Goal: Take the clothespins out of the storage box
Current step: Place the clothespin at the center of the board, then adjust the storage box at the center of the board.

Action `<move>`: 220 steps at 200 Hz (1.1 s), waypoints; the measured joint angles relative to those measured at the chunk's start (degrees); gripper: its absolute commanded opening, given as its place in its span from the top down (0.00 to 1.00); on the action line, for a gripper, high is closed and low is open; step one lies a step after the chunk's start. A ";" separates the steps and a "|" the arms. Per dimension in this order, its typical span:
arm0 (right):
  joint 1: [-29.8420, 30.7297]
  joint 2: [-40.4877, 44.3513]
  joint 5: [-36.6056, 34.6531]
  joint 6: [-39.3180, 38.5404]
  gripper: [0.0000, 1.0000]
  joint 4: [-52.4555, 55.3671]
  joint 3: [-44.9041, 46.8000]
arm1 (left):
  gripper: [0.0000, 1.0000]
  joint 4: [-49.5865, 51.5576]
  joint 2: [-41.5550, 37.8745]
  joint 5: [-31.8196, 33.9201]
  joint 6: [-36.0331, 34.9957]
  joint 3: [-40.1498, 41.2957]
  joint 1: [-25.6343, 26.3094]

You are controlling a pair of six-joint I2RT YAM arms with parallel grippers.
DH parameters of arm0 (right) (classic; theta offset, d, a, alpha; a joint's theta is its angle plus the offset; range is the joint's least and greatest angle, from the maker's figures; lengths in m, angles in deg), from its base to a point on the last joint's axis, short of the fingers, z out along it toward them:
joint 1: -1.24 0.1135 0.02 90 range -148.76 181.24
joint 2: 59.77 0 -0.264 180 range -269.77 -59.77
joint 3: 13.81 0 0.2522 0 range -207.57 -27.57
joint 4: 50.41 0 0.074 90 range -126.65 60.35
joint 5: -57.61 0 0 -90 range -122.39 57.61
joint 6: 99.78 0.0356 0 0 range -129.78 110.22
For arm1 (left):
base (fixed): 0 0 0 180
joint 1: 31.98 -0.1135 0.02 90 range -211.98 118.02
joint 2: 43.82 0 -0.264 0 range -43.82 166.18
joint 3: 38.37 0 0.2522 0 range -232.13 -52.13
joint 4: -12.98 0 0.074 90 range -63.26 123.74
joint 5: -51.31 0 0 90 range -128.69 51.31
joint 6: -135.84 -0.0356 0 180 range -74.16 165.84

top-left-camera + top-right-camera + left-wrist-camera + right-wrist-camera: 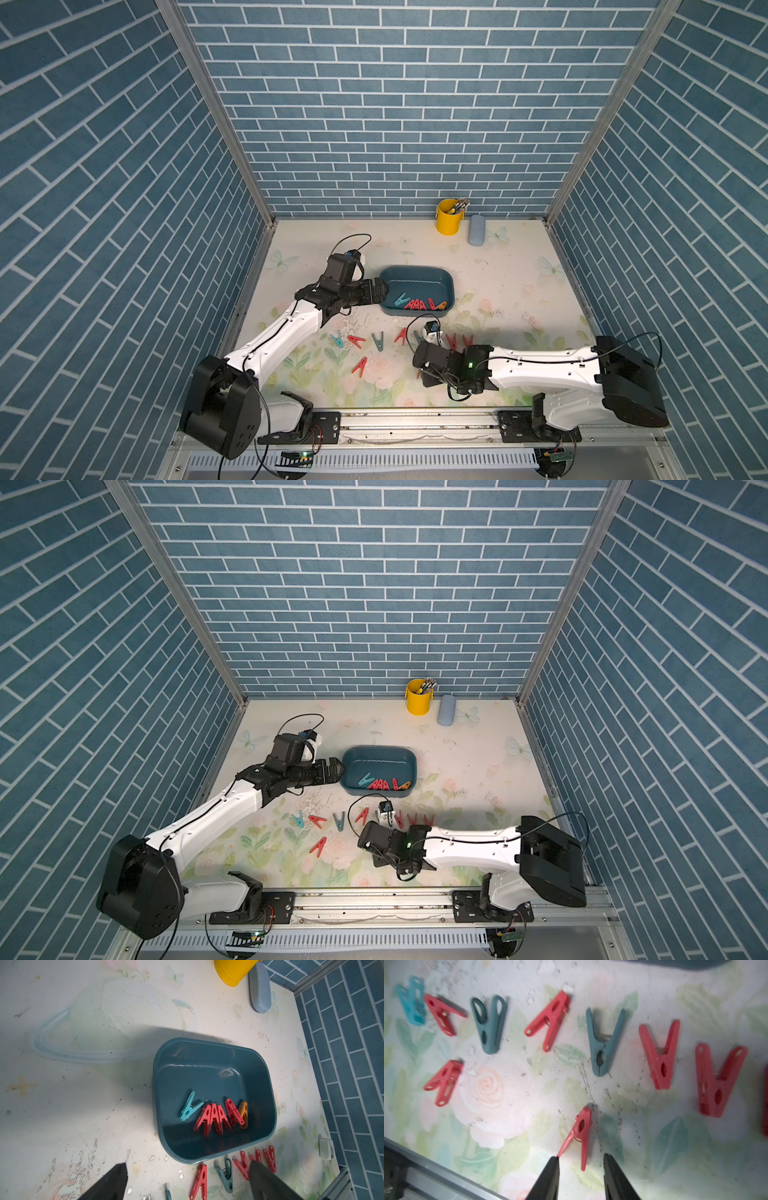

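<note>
The storage box (419,282) is sitting near the middle of the floral table (498,266), and it is holding a small group of clothespins (417,305) along its near wall. A light teal clothespin (189,1107) is lying slightly apart at one end, and a tight bunch of red clothespins (212,1120) is leaning together beside it. Another red one is tilting across them, an orange clothespin (243,1114) is resting at the far end, and the remaining box floor is showing bare. By the back wall a yellow bucket (448,220) is standing upright with thin metal-tipped tools (460,204) poking out, and a pale blue-grey case (476,230) is lying just beside it. The left gripper (384,292) is hovering at the box's left end with its jaws spread wide and nothing between them. In front of the box a loose row of pins (557,1009) is lying on the table, red mixed with teal and grey-blue, with two more red ones nearer the front edge. The right gripper (581,1157) is pointing down over one of these, a red clothespin (581,1132) lying flat on the table. Its jaws are standing apart: one fingertip (553,1165) is meeting the tip of one leg while the other leg is sitting clear of the opposite finger, so nothing is being squeezed. In both top views the right arm's wrist (436,359) is hiding most of that pin and part of the row.
</note>
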 measured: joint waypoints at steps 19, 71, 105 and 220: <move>-3.45 3.45 -0.66 -2.27 0.46 0.15 -0.83 | 0.08 0.68 1.95 1.73 0.42 -0.39 0.74; -15.56 9.11 -0.61 -11.02 0.08 -0.31 -2.14 | 0.21 5.22 8.66 9.20 1.88 -4.66 2.95; -20.28 9.49 0.50 -16.50 0.00 -2.64 -3.54 | 0.27 6.58 14.16 14.80 2.27 -9.75 5.46; -26.97 8.37 5.77 -21.44 0.01 -14.08 -1.92 | 0.80 3.48 28.76 23.82 2.78 -13.70 8.15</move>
